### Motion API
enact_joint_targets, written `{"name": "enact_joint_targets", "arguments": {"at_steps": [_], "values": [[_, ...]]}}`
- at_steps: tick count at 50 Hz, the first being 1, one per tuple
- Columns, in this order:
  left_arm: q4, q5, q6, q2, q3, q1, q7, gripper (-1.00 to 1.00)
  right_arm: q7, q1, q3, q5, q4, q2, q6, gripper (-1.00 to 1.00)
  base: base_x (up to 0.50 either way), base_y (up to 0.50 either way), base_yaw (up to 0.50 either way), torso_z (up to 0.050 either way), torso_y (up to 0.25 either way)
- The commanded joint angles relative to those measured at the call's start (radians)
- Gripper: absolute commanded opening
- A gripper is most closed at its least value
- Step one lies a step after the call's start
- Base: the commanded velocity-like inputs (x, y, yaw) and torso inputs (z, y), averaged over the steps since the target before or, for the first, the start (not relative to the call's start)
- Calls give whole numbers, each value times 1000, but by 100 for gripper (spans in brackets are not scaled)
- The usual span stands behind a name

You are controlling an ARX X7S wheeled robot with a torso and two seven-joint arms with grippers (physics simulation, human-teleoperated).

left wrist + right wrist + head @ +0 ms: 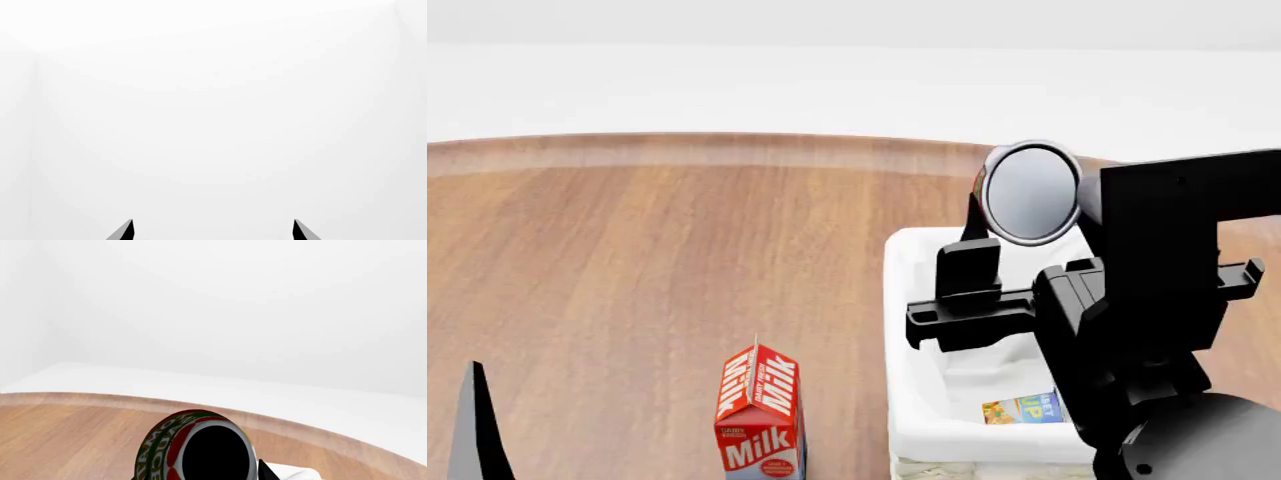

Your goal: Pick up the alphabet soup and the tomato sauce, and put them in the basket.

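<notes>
In the head view the right gripper [1010, 215] sits at the right of the frame above the basket [905, 330], its jaws pinching the tomato sauce [1032, 192], which lies tipped on its side with its pale lid facing the camera. The right wrist view shows the same can [190, 450] at the bottom centre of the frame, one end dark and round, the red-and-green label curving round it; the lettering on that label is too skewed to read.

The left gripper [213, 231] appears in its wrist view only as two dark fingertips [123, 231] at the bottom edge, well apart with nothing between them, against plain white. In the head view a dark point at the lower left corner is all that shows of that arm.

The alphabet soup [1022, 408] lies inside the basket at the lower right, mostly covered by the black arm; a strip of blue and yellow label shows, with letters cut off.

A red milk carton [759, 415] stands on the wooden desk [627, 260] at the bottom centre, just left of the basket, printed "Milk" in white on two faces. The basket's right side and lower edge are hidden or cut off.
</notes>
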State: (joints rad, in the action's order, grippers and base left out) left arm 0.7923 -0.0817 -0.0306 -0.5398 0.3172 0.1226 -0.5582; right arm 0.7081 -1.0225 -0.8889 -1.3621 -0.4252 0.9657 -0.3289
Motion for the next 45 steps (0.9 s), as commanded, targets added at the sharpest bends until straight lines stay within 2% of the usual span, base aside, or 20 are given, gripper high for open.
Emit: {"name": "enact_joint_targets", "arguments": {"at_steps": [1,26,45], "values": [[5,0,-5,-1,3,-3,0,100,-54,-35,-3,93,158,-90,-9,-100,0,0,0,0,0],[10,4,-4,-7,5,4,-6,100,-143,-69,-61,248,623,-332,38,-100,0,0,0,0,0],[2,1,-5,-5,14,-6,-3,100,-217,-39,-75,292,923,-470,103,-100,0,0,0,0,0]]}}
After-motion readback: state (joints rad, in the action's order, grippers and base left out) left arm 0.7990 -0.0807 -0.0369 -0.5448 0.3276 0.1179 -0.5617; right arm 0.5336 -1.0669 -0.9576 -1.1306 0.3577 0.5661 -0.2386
